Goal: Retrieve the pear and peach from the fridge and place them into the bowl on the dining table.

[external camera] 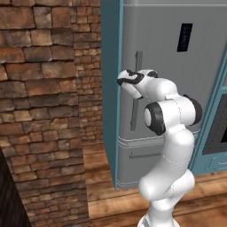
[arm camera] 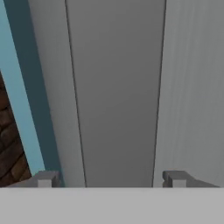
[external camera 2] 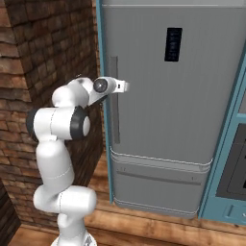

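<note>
— fridge point(external camera 2: 163, 96) door's shut?
— yes. its handle point(external camera 2: 114, 101) sits just ahead of the gripper point(arm camera: 111, 179).
— jaws?
— spread wide, empty, one fingertip point(arm camera: 175, 178) either side of the handle.

You see a rough brick wall point(external camera: 42, 102) on the left, a wooden plank floor point(external camera: 104, 195) running beneath it, a teal side panel point(external camera 2: 102, 96) edging the appliance, and a dark oven front point(external camera 2: 235, 163) set in teal cabinetry on the right.
</note>
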Motion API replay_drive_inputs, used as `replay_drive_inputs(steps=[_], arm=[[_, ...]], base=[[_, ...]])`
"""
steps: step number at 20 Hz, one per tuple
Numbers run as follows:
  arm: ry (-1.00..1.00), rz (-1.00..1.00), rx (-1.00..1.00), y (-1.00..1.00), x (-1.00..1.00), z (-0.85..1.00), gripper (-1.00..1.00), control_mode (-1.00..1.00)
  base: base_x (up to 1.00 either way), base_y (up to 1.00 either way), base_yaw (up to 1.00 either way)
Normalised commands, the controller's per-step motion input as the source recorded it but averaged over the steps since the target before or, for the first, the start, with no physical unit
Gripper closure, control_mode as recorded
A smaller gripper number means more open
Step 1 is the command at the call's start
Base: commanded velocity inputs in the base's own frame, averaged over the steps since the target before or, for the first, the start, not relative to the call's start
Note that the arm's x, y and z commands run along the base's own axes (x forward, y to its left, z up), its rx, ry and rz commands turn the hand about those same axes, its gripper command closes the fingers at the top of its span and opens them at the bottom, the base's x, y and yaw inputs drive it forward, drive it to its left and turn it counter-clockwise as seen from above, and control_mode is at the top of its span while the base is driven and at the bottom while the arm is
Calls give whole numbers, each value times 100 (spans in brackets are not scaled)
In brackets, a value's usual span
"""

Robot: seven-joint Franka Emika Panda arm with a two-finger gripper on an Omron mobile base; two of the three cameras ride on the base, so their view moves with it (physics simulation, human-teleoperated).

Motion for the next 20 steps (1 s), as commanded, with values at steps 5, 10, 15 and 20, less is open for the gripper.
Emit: replay_drive_inputs(steps=[5,10,15,20], arm=[[2,3,3,-24,23,0,100,-100],[12,0,0,-41,-63,25,100,-100],[16,0,0,-51,-87,37,100,-100],[20,0,0,-52,-87,34,100,-100]], base=[[0,0,0],[0,0,0],[0,0,0],[0,0,0]])
